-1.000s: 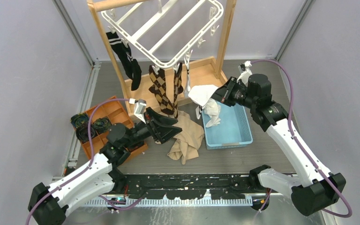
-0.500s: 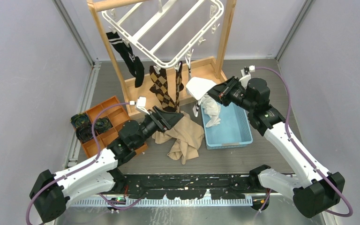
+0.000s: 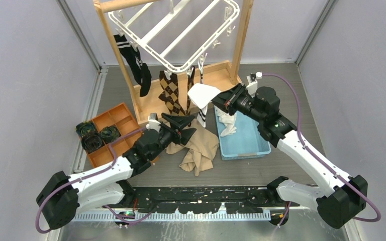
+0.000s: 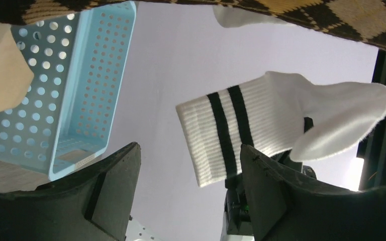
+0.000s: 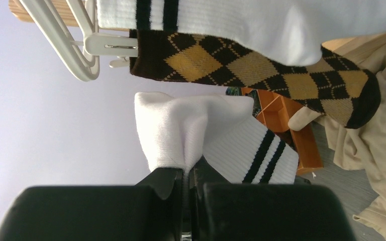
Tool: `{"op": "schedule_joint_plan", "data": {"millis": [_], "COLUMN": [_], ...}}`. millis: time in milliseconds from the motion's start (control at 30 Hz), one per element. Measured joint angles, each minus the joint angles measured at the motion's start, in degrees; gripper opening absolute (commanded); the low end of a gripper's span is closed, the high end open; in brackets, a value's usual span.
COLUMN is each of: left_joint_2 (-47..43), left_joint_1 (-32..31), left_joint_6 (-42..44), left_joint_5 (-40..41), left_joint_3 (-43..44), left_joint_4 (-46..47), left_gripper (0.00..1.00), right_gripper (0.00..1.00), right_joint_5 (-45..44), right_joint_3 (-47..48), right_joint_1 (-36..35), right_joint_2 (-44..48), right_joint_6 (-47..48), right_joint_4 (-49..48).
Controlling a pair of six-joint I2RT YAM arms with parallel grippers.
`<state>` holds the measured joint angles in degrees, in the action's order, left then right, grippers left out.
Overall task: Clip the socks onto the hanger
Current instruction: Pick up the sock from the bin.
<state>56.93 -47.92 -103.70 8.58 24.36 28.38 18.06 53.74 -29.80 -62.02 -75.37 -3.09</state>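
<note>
The white hanger (image 3: 176, 35) hangs tilted from the wooden stand. A black striped sock (image 3: 136, 68) and brown argyle socks (image 3: 173, 93) are clipped to its near rim. My right gripper (image 3: 220, 103) is shut on a folded white sock (image 3: 203, 94) with black bands, held just right of the argyle pair. In the right wrist view the sock (image 5: 181, 125) rises from the shut gripper (image 5: 188, 173). A clip (image 5: 110, 47) and an argyle sock (image 5: 261, 70) lie beyond it. My left gripper (image 3: 183, 123) stands open below that sock. In its wrist view the banded cuff (image 4: 231, 135) hangs beyond the open gripper (image 4: 188, 170).
A blue basket (image 3: 259, 143) right of centre holds more white socks (image 3: 227, 123). A beige cloth (image 3: 198, 148) lies crumpled beside it. An orange tray (image 3: 120, 120) with dark rolled items (image 3: 88, 135) sits at the left. The wooden stand's base (image 3: 221, 73) is behind.
My right gripper carried the white sock leftward toward the argyle socks. My left arm reached forward and down over the beige cloth, its jaws widening slightly.
</note>
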Motion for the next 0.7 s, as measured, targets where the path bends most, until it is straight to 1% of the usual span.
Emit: {"op": "schedule_joint_plan", "data": {"millis": [100, 367, 500, 700], "left_joint_2": [1.5, 7.1, 9.7, 10.3], "left_joint_1": [-1.1, -2.0, -2.4, -2.6], "left_joint_6": [-3.4, -7.1, -8.2, -8.6], "left_joint_5": [1.5, 4.0, 5.6, 8.9], "left_joint_3": [-0.5, -1.2, -1.2, -1.2], "left_joint_4": [1.4, 10.6, 15.1, 20.0], "left_gripper": [0.73, 0.60, 0.58, 0.56], "right_gripper": [0.01, 0.01, 0.01, 0.01], "right_joint_5": [-0.5, -1.5, -1.6, -1.9], "right_joint_3": [-0.5, -1.4, -2.3, -2.9], "right_joint_1": [-1.3, -3.5, -4.1, -4.3], "right_joint_2": [-0.4, -0.9, -1.6, -1.9], "right_joint_6": [-1.3, -4.0, -5.7, -7.1], "right_joint_4": [-1.0, -4.9, -7.1, -8.5]}}
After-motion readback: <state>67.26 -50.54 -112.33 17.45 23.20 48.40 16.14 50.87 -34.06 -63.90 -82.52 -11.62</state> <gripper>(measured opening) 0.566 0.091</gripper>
